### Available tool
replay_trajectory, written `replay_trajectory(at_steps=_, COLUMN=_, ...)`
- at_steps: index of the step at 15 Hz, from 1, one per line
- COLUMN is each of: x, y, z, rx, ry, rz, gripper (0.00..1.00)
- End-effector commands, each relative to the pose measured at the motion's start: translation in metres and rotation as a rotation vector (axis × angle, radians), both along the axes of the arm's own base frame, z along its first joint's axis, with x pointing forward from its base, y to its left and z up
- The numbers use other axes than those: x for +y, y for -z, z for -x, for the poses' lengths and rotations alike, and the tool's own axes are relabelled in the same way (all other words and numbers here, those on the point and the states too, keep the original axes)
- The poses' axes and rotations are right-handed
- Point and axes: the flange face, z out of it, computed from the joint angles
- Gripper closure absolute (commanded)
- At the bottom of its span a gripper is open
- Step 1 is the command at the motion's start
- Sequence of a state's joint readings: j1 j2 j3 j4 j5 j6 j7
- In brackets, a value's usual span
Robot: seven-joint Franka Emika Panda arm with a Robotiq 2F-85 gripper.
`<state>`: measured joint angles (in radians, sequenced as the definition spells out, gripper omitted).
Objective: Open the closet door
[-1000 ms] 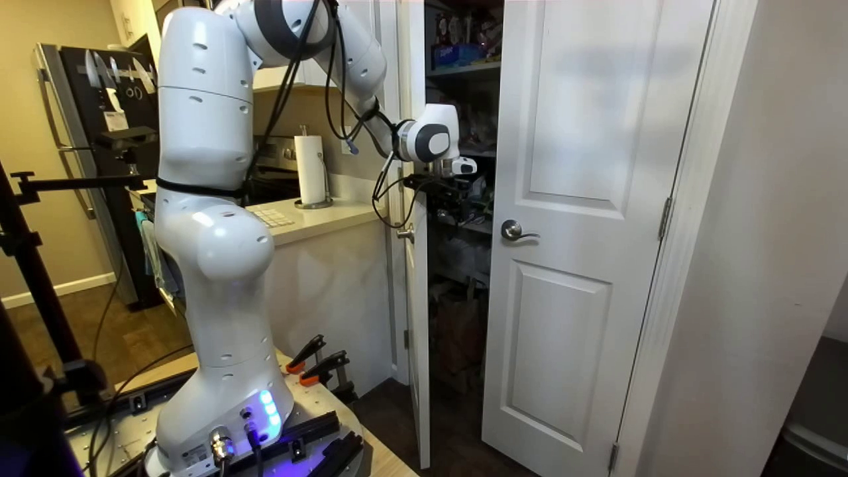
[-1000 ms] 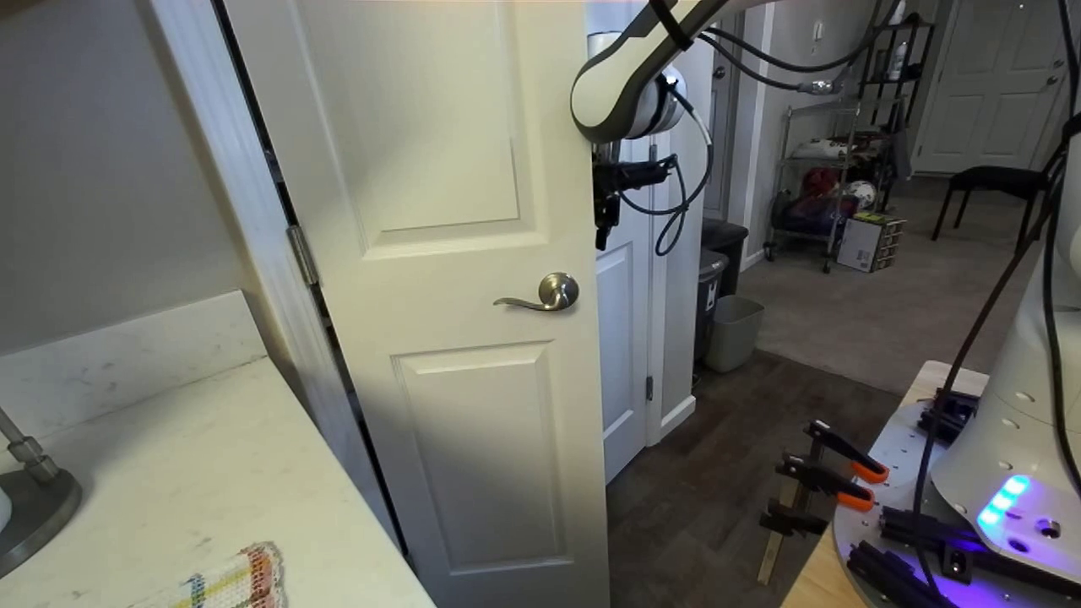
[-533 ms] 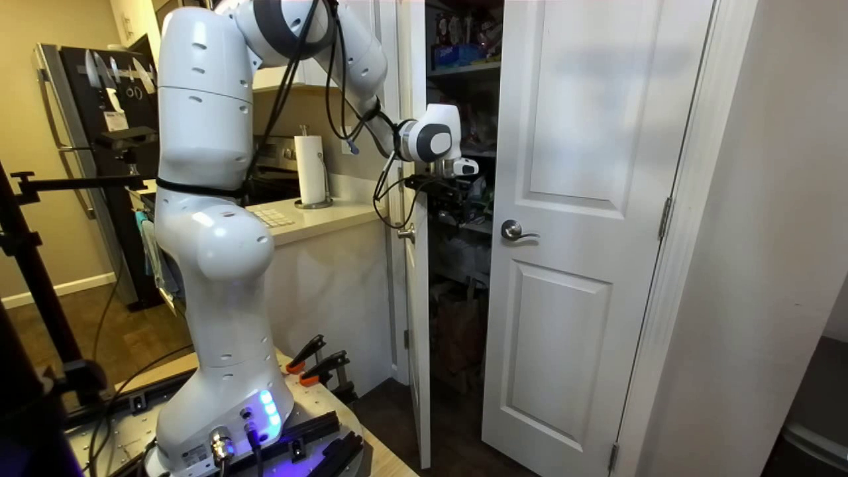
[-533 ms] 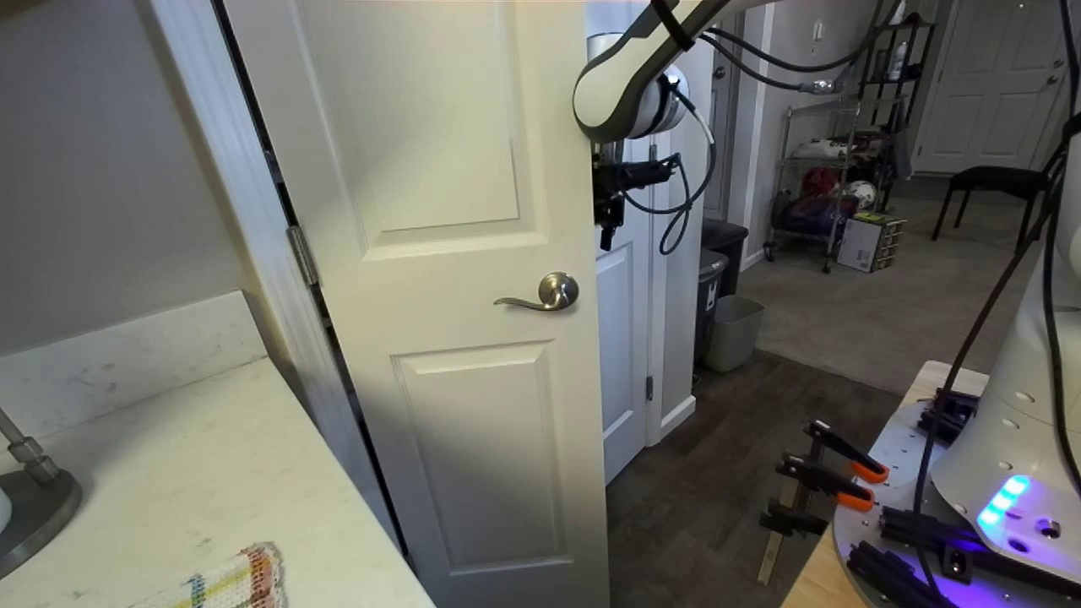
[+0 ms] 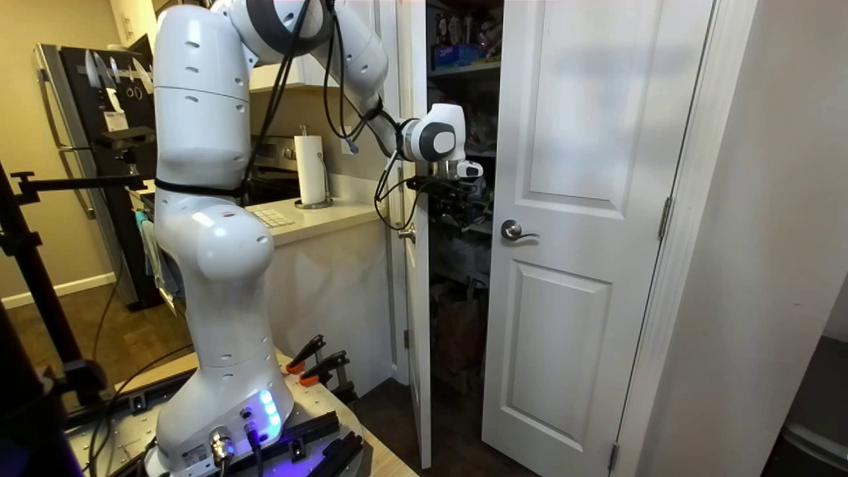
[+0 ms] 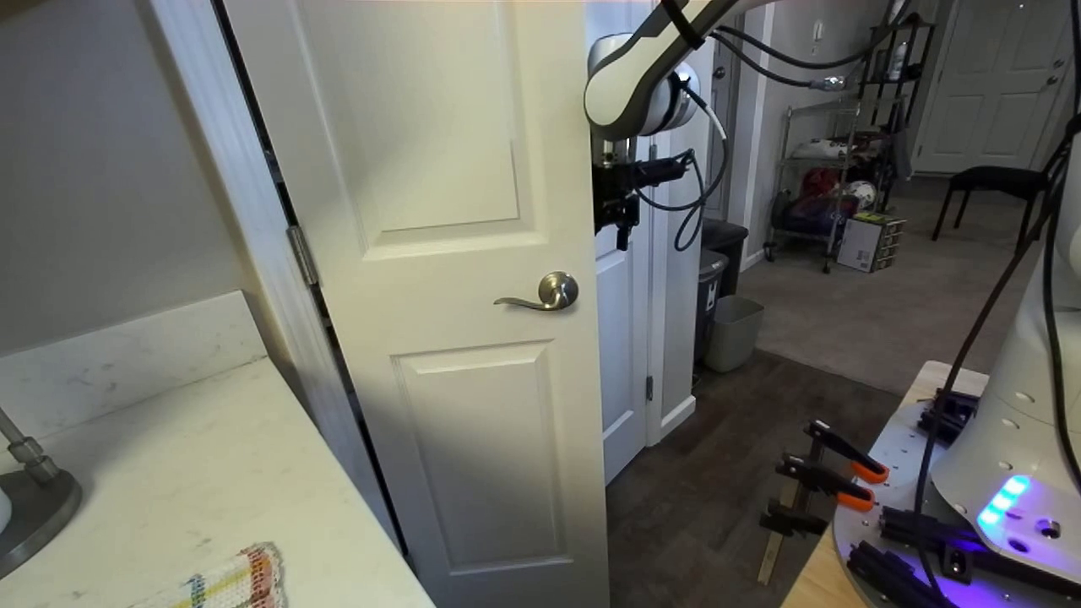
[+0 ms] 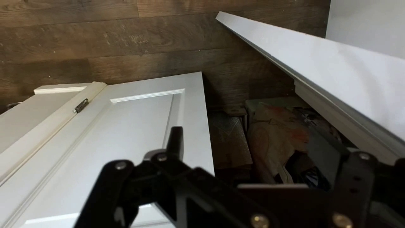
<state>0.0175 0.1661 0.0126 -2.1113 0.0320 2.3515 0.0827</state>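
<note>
My end effector [image 7: 252, 146] points down in the closet opening, its two fingers [image 7: 176, 139] spread well apart. The closet door [image 6: 448, 295], tall, white and panelled, stands ajar on the left of that opening, with a silver lever handle [image 6: 555, 293] near its right edge and hinges along its left. In an exterior view its free edge hides part of my end effector; whether I touch the door, I cannot tell. Across the gap hangs a matching white leaf [image 5: 576, 246], its own lever [image 5: 517, 231] near its left edge, so I have a door on either side of me. In the gap, dark shelves [image 5: 470, 70] show, a blue box [image 5: 457, 54] on an upper one. The wrist view looks down to brown floorboards [image 7: 133, 38] and a crumpled paper bag [image 7: 269, 148] low inside the closet. Near the closet door's hinge side is a pale counter [image 6: 169, 473] with a woven cloth [image 6: 245, 583]; an exterior view also shows a paper towel roll [image 5: 309, 169] on it. Farther left stands a dark-sided fridge [image 5: 89, 122] with knives [image 5: 92, 69] on its side. Beyond the matching white leaf, in an exterior view, stands a light grey bin [image 6: 733, 333].
</note>
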Motion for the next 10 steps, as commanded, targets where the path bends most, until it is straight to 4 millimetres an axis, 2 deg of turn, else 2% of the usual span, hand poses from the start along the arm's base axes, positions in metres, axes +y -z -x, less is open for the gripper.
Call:
replay_trajectory(at_steps=1, x=-0.001, y=-0.003, z=0.014, rx=0.011, ry=-0.018, rz=-0.001, gripper=0.00)
replay_trajectory(at_steps=6, x=0.007, y=-0.004, z=0.018, rx=0.013, ry=-0.044, rz=-0.024, gripper=0.00)
replay_trajectory(at_steps=10, x=0.021, y=-0.005, z=0.023, rx=0.000, ry=-0.100, rz=-0.048, gripper=0.00)
